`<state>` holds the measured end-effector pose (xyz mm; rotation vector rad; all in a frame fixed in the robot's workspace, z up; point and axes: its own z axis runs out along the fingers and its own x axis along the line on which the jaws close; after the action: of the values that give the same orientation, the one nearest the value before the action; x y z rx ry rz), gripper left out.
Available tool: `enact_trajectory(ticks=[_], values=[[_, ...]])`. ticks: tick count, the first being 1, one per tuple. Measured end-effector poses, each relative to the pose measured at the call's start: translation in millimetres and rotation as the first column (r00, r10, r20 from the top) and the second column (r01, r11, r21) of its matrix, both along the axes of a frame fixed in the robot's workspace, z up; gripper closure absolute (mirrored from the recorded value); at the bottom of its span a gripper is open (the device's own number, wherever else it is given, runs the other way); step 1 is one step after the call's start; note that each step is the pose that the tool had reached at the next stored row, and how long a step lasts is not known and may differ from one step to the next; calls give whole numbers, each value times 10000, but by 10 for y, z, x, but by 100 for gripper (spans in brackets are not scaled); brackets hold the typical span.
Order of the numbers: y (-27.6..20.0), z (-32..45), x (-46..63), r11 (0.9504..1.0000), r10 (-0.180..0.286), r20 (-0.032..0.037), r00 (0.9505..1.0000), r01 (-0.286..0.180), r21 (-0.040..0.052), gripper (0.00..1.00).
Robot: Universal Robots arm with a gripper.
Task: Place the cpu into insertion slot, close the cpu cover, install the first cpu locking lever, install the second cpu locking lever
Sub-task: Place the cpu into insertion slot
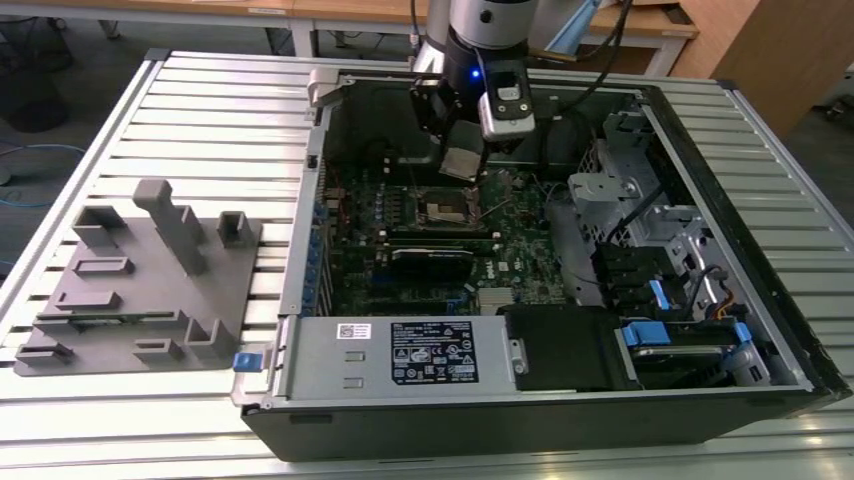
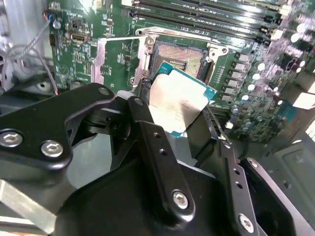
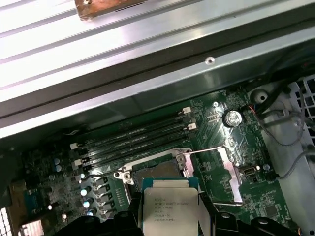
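Counter (image 1: 200, 110) of ribbed metal carries the open computer case (image 1: 747, 150), wooden desks (image 1: 360, 10) behind it; inside, the gripper (image 2: 172, 118) is closed on the cpu (image 3: 170, 209), holding it tilted just above the uncovered insertion slot (image 2: 183, 58).

Lighting bright and even, from overhead. The ribbed desk (image 1: 134, 120) around the computer case (image 1: 534, 425) carries a pale sheen. Case interior dim and shadowed. First wrist view: strong glare on the desk beyond the case wall. Second wrist view: cpu (image 2: 178, 101) top reflects white.
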<state>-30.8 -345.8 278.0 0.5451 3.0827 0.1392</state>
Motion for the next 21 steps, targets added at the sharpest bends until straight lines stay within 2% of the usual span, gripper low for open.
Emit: enact_trajectory(ticks=[6,8,11,15,21], values=[[0,-1,0,10000,-53,2,10000,53,3,46],[1,-4,0,9995,-325,2,9995,325,4,46],[1,-8,0,9961,-879,2,9961,879,3,46],[0,-12,0,9879,-1548,2,9879,1548,3,46],[0,-12,0,9872,-1597,2,9872,1597,3,46]])
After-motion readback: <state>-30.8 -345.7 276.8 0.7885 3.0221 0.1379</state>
